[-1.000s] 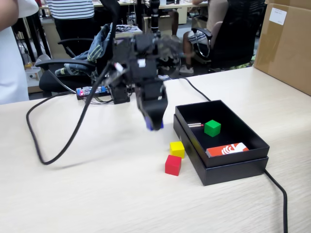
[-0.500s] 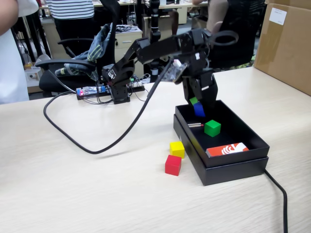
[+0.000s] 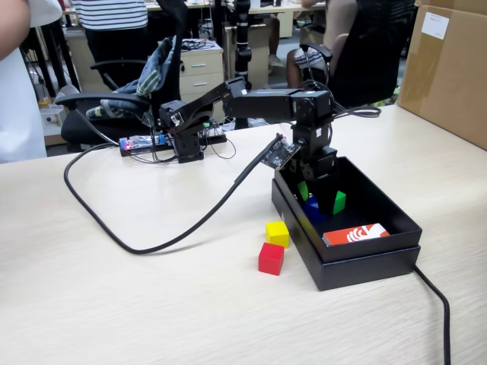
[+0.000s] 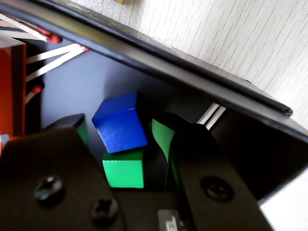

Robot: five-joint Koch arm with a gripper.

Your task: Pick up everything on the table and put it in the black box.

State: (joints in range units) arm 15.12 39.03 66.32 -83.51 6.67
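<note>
Now the fingers (image 4: 144, 144) stand apart inside the black box (image 3: 396, 228), the blue cube (image 4: 120, 122) loose between them beside the green cube (image 4: 124, 168). Lifting carelessly could snag a cube; red cube (image 3: 271, 258) and yellow cube (image 3: 278, 233) wait on the tabletop (image 3: 152, 304) near the box's left wall.

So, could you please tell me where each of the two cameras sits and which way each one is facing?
Fixed view: stands off the table's near edge, raised, looking across it toward the office; the whole arm shows, gripper down in the black box, yellow cube and red cube outside.
Wrist view: rides behind the gripper, looking down into the box; both jaws frame the blue cube and green cube.
Shared: box, blue cube, green cube, tabletop.
</note>
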